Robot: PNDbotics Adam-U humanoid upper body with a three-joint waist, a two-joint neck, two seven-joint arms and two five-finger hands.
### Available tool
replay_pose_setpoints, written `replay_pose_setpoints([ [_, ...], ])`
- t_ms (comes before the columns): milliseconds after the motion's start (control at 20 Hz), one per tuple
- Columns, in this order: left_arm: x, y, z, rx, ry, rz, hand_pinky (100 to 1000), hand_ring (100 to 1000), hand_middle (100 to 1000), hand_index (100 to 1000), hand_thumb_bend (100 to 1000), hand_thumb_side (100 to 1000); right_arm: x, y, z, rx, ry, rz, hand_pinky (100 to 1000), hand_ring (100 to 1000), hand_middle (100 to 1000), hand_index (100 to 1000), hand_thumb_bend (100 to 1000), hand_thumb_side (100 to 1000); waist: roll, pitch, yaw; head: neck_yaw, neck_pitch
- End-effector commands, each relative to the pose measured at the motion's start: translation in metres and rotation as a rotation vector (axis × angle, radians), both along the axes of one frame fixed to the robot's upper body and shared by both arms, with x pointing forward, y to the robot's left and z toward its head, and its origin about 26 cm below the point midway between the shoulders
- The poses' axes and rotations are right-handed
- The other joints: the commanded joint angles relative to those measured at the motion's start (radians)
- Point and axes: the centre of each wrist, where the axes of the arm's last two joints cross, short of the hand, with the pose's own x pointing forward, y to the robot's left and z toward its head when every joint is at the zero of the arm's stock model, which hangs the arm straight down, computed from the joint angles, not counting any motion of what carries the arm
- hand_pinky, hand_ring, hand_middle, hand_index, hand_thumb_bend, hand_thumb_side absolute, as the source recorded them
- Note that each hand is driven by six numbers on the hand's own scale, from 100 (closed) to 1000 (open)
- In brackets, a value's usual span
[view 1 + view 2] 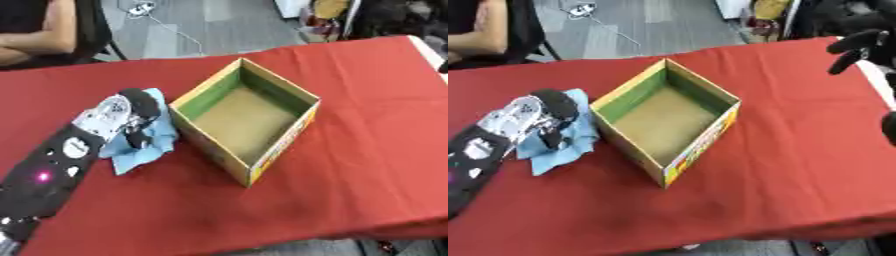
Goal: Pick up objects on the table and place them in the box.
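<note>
A light blue cloth point(156, 136) lies crumpled on the red table point(350, 150), just left of the box. My left hand point(131, 114) rests on top of it, with the fingers point(144, 102) curled down over the cloth's far part and the thumb pressed into its near folds. The open cardboard box point(282, 145) stands at the middle of the table, turned corner-on, with green inner walls and nothing inside. My right hand point(857, 44) hangs in the air at the upper right, past the table's far right corner, its fingers relaxed and holding nothing.
The table's near edge runs along the bottom of both views. A seated person's arm shows at the far left edge, away from the cloth. Bags and clutter stand on the floor behind the table at the upper right.
</note>
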Motion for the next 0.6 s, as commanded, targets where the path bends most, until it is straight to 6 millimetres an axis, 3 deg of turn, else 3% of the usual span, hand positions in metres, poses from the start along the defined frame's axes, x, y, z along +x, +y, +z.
replay_pose_setpoints([
  [50, 0.000, 0.037, 0.004, -0.246, -0.032, 0.182, 100, 100, 130, 157, 100, 269, -0.002, -0.001, 0.009, -0.004, -0.028, -0.004, 572, 730, 821, 979, 451, 645, -0.003, -0.009, 0.004, -0.007, -0.001],
  [250, -0.007, 0.063, 0.001, -0.507, -0.053, 0.366, 100, 100, 106, 122, 100, 310, -0.002, -0.002, 0.008, -0.003, -0.027, -0.009, 571, 728, 820, 979, 452, 645, -0.002, -0.010, 0.005, -0.012, -0.001],
  [600, -0.022, 0.083, 0.006, -0.863, -0.151, 0.518, 100, 100, 119, 111, 100, 349, -0.003, -0.003, 0.008, -0.001, -0.024, -0.018, 570, 725, 818, 977, 453, 645, -0.004, -0.009, 0.009, -0.018, -0.001],
])
